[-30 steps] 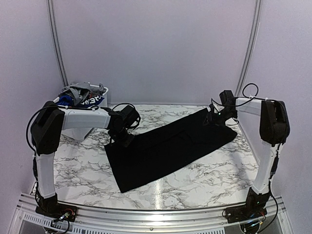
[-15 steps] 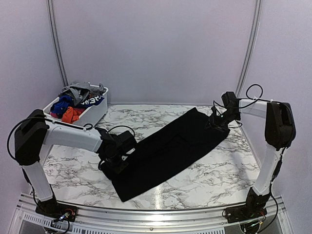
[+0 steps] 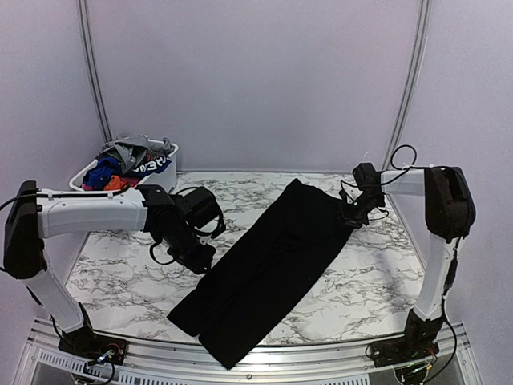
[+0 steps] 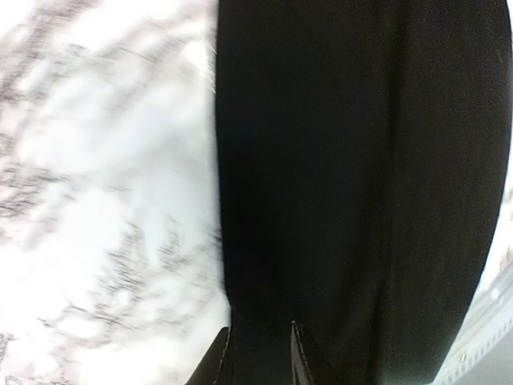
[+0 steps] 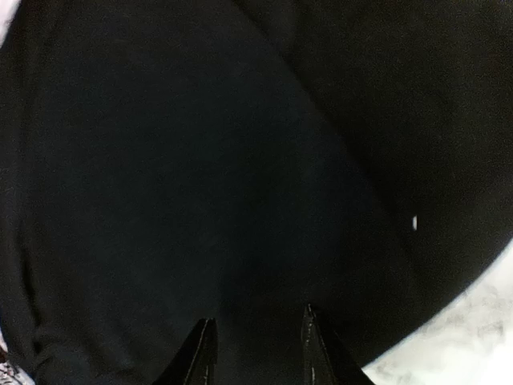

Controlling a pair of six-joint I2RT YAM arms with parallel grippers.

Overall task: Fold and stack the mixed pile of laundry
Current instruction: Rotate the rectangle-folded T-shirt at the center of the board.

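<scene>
Marble table [image 3: 120, 281]: black garment [image 3: 272, 257] spread diagonally; white basket [image 3: 171, 151] far-left.

Lit softly and evenly from overhead in the top view, with only faint shadows under the arms on the marble counter [image 3: 120, 273] and a small glint on the front rail [image 3: 248, 370]. Smeared by motion in the left wrist view, with streaked veining and blown-out whites beside the featureless black garment [image 4: 353, 176]. Sunk almost wholly in darkness in the right wrist view, with faint folds barely readable and one bright sliver of counter at the lower right corner.
</scene>
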